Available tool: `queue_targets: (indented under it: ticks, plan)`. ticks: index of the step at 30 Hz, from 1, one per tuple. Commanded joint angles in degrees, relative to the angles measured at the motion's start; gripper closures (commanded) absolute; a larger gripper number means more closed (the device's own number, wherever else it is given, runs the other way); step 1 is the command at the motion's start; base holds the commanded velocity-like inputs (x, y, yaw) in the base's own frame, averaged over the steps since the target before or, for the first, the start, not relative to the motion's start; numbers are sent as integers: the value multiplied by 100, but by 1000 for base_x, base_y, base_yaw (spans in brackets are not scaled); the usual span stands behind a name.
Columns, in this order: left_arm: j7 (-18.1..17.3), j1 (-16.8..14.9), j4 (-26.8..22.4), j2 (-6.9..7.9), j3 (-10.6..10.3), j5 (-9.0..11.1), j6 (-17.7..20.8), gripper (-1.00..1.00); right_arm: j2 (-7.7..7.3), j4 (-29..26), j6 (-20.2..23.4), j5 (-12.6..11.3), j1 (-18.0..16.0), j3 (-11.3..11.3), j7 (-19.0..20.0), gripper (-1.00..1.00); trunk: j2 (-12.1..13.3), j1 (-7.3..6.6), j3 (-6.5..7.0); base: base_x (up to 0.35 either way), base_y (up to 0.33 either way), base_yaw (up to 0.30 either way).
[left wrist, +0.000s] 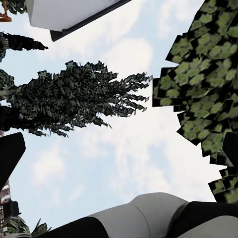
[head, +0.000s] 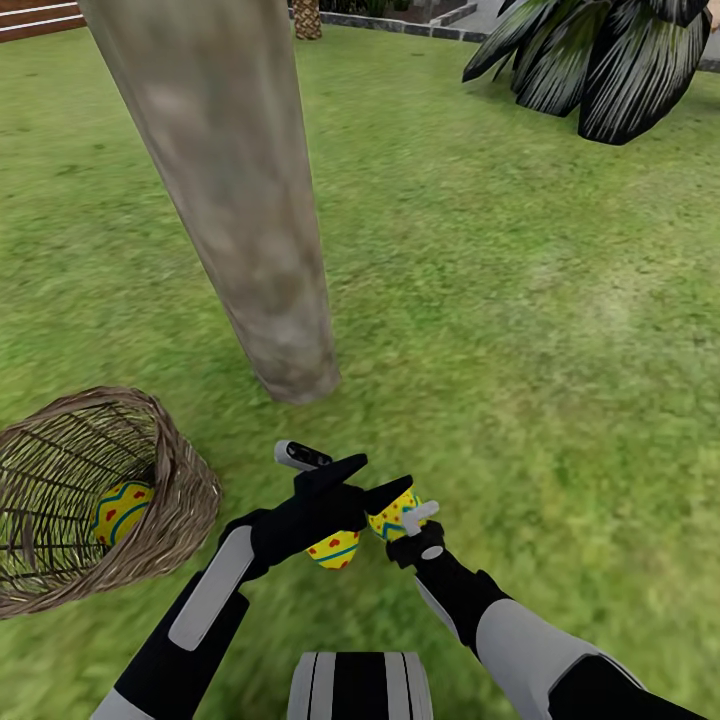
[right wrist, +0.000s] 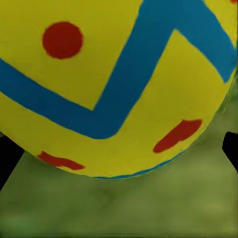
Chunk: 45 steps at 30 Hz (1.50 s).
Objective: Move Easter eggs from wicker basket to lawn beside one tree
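The wicker basket [head: 185, 490] stands upright on the lawn [head: 520, 330] at the left, with one yellow Easter egg [head: 120, 510] inside. Two more Easter eggs [head: 335, 548] [head: 393, 512] are on the grass just in front of the tree's pale trunk [head: 240, 200]. My left gripper [head: 372, 477] hangs over them, open and empty, pointing up at the sky [left wrist: 119, 153]. My right gripper [head: 415, 520] is right at the second egg; that egg [right wrist: 114, 74] looms very close, with the fingers [right wrist: 10, 158] spread wide at either side, open.
A dark broad-leaved plant [head: 610, 60] stands at the back right. Grey paving [head: 400, 25] borders the far lawn, with a brown fence [head: 35, 18] at the far left. Open grass stretches right of the trunk. My own trunk [head: 360, 685] is at the near edge.
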Motion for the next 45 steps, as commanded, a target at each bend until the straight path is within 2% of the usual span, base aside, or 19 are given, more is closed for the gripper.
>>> queue_targets:
  ticks: [1,24,29,30,33,35,38,41,43,45]
  plan:
    - [-15,-2,4,2,-1,12,22,-100,-3,-10,35,-38,-4,49,-39,-100,-1,-1,-3,0,0,0]
    - [28,-2,4,-51,-29,3,24,-100,-33,42,36,-90,-5,9,-43,-100,30,-60,506,0,0,0]
    - [23,-9,-65,-45,-36,5,127,-100,-40,-4,100,-99,2,-30,-7,-100,36,-73,617,0,0,0]
    - [11,-9,-65,-28,-31,9,137,-100,-42,-7,180,-99,2,-80,-1,-100,38,-76,639,-17,0,0]
    - [-4,-9,-64,-5,-22,20,155,-100,-53,-11,303,-89,2,-480,8,-100,42,-83,706,-253,45,0]
    - [-6,-9,-65,-14,-27,21,154,-100,-72,-23,381,-88,2,-608,51,-100,44,-89,750,-320,84,0]
    - [-3,-9,-65,-56,-43,13,157,-100,-207,-27,413,-79,2,-893,181,-100,48,-96,817,-326,93,0]
    - [-6,-9,-65,-59,-45,12,160,-100,-252,-27,468,-74,2,-932,195,-100,52,-104,883,-327,94,0]
    - [-9,-10,-70,-59,-52,12,162,-100,-267,-38,697,-77,2,-937,226,-100,55,-109,927,-327,94,0]
    - [-12,-9,-99,-59,-54,12,163,-100,-417,-141,987,-85,2,-978,604,-100,58,-114,972,-327,94,0]
